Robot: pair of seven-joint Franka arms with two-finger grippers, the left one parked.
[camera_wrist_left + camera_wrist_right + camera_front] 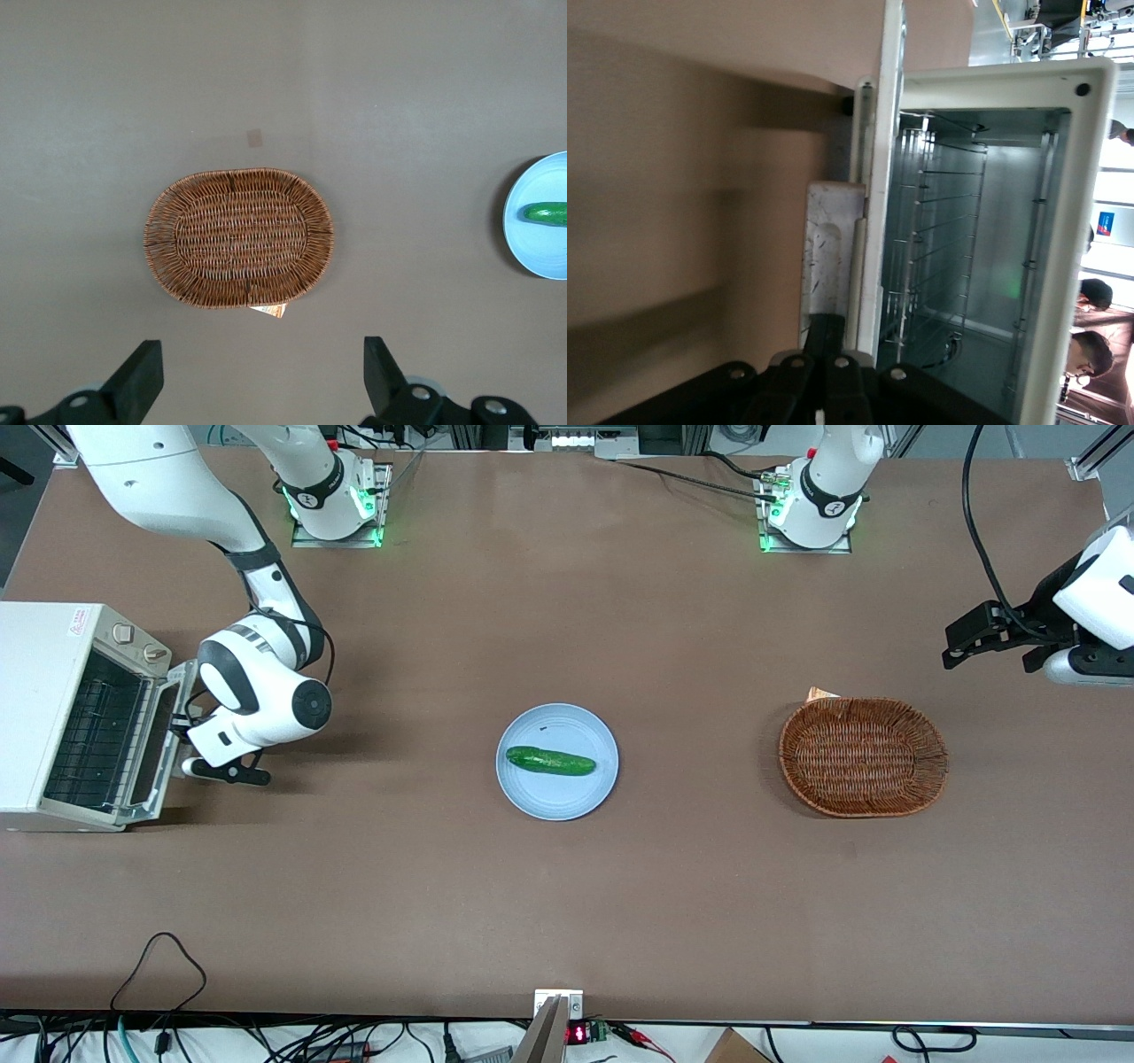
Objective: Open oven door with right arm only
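From where I'm sitting, the gripper (188, 731) is right up at the oven door (171, 731), and in the right wrist view its fingers (830, 336) look clenched on the door's bar handle (829, 257). The door is partway down, roughly tilted outward from the toaster oven (62, 708), so I can see the wire rack (939, 239) and the shiny inside walls. The right arm (257, 682) reaches down to it from its base, wrist housing just beside the door.

The oven sits at the working arm's end of the table (567, 903), which is a plain brown matte top. Near the middle there's a light blue plate (536, 793) with a cucumber (550, 761) lying on it, and toward the parked arm's end an oval wicker basket (863, 756) with a small tan tag (822, 693) touching its rim.

Cables and a small red display (577, 1034) hang along the table edge nearest the front camera. There's a red-printed sticker (78, 622) on the oven's top, too small for me to read.
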